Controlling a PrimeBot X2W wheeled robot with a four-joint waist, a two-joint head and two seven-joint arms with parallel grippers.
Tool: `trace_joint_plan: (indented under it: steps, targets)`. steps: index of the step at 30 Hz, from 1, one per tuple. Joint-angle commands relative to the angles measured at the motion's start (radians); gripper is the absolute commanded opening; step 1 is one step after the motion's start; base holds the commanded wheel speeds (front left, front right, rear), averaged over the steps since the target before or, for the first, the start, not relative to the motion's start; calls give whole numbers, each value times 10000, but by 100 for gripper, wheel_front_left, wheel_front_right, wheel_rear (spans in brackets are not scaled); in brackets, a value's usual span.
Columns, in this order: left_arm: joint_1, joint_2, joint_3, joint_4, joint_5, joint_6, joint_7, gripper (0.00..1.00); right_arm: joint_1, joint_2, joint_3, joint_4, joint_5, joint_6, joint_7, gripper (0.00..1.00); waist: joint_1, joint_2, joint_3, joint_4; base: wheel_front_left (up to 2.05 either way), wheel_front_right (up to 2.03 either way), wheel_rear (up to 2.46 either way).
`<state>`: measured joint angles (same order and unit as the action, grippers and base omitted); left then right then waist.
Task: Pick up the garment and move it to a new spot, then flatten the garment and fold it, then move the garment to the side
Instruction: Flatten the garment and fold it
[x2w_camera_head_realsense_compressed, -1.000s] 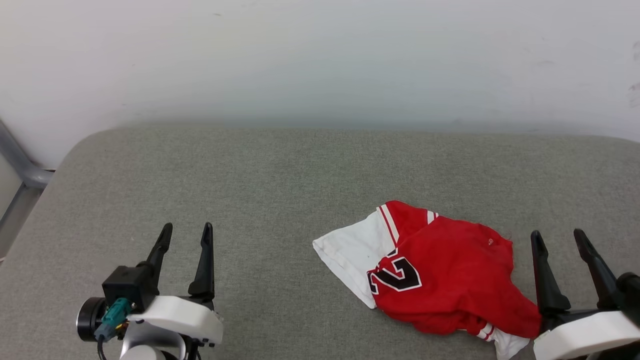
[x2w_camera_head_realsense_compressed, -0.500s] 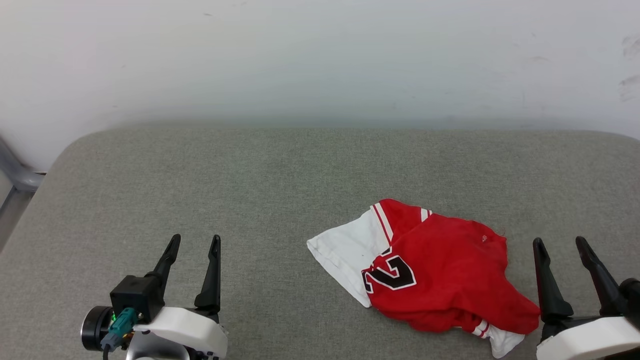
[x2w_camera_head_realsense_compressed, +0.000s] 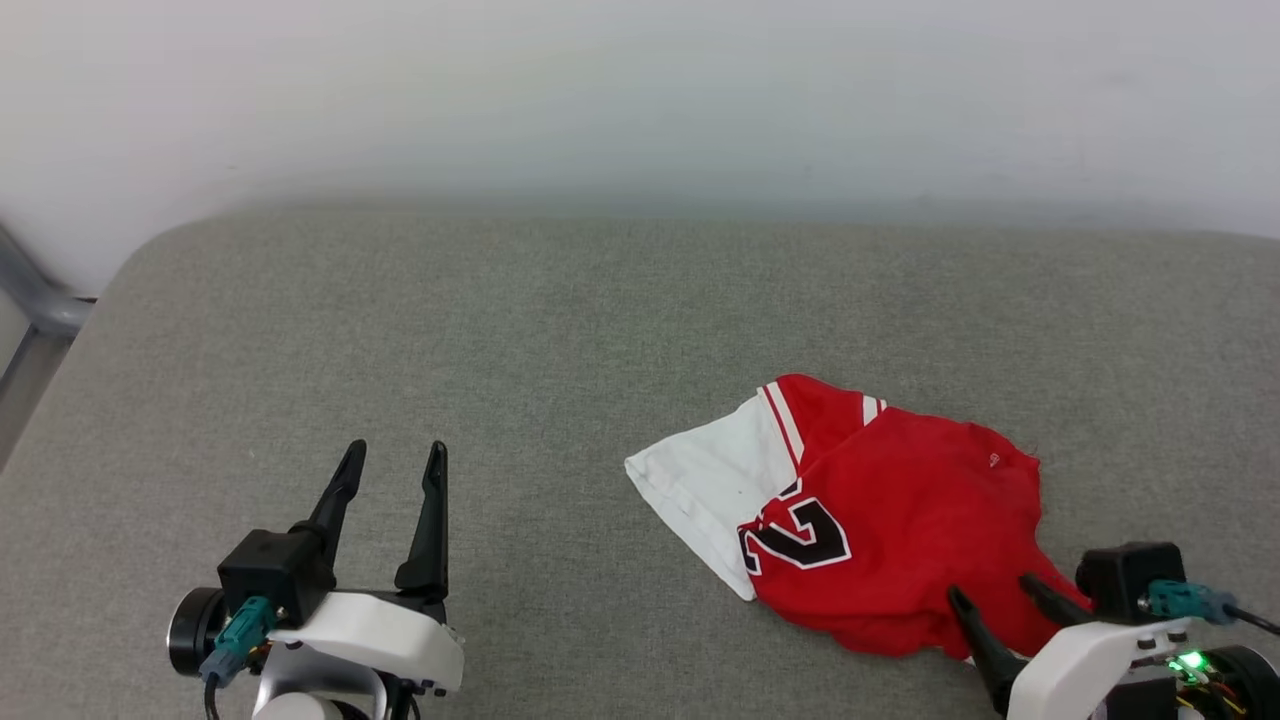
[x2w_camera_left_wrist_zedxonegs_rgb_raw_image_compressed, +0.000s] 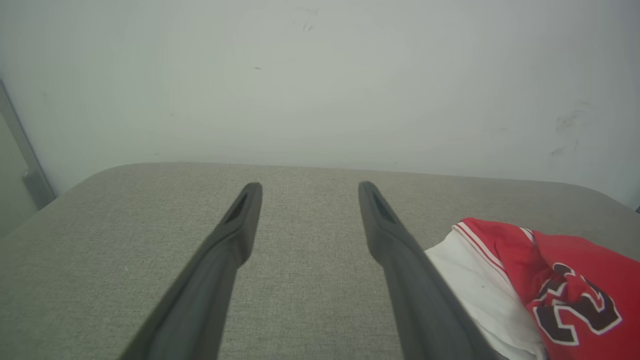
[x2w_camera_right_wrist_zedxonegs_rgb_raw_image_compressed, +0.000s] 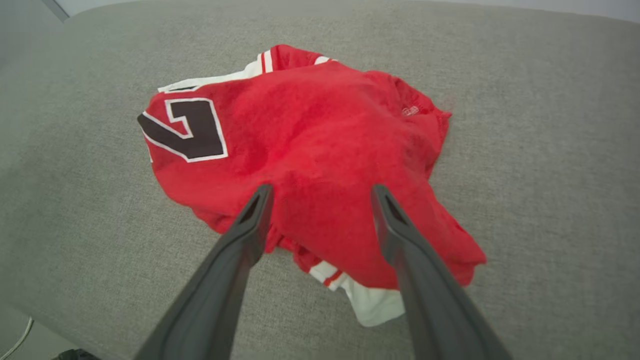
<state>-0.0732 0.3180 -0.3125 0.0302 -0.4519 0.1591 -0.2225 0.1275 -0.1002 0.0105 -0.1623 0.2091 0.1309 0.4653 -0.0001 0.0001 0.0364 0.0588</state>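
currently both jaws wide, empty: left gripper (x2w_camera_head_realsense_compressed: 397, 450) over bare surface (x2w_camera_head_realsense_compressed: 600, 330); right gripper (x2w_camera_head_realsense_compressed: 989, 586) over near edge of garment (x2w_camera_head_realsense_compressed: 900, 500), contact unclear. garment crumpled, long axis roughly left-right, white sleeve pointing left.

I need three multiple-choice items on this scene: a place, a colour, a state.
1. Where on the grey cushion does the garment lie? A) robot's right side B) far left corner C) off the back edge
2. What colour is its spread-out sleeve? A) blue B) white C) black
3. How is the right gripper? A) shut on cloth B) shut, empty C) open
Answers: 1 A, it lies by the right gripper; 2 B, white beside the red body; 3 C, its fingers stand apart over the red cloth.
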Motion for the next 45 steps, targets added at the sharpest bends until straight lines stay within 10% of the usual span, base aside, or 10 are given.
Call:
trace_joint_plan:
  steps: [1, 13, 14, 16, 26, 42, 43, 44, 45]
  targets:
    - [-209, -43, 0, -43, 13, 1, -57, 100, -255, -223, 196, -1, 162, -3, 307, 100, 1, -1, 291, 143, 0, 0, 0]
    - [-997, -435, 36, 283, 62, -249, -348, 100, -1794, -1488, 1167, 1160, 941, -3, 1875, 100, 1, -1, 1688, 726, 0, 0, 0]
    - [-1025, -457, 58, 340, 72, -265, -371, 100, -1864, -1512, 1187, 1208, 934, -3, 1846, 46, 1, -1, 1719, 757, 0, 0, 0]
    - [-1070, -508, 109, 423, 91, -304, -380, 100, -1957, -1480, 1244, 1261, 1015, -3, 1686, 0, 1, -1, 1730, 786, 0, 0, 0]
    - [-952, -427, 276, 588, 181, -348, -423, 100, -2403, -1391, 1808, 145, 327, -3, 401, 0, 1, -1, 1167, 461, 0, 0, 0]
    - [-771, -430, 64, 592, 31, -360, -260, 100, -2389, -1155, 7852, 1076, 2044, -3, -84, 0, 1, -1, 855, 228, 0, 0, 0]
    - [-768, -436, 58, 612, 10, -364, -265, 100, -2347, -1153, 7975, 1191, 2197, -3, -150, 7, 1, -1, 866, 237, 0, 0, 0]
    - [-763, -442, 55, 633, 7, -362, -270, 100, -2358, -1151, 8038, 1284, 2228, -3, -284, 40, 1, -1, 872, 245, 0, 0, 0]
    - [-753, -449, 47, 653, 15, -360, -275, 100, -2336, -1117, 8040, 1350, 2329, -3, -467, 100, 1, -1, 870, 247, 0, 0, 0]
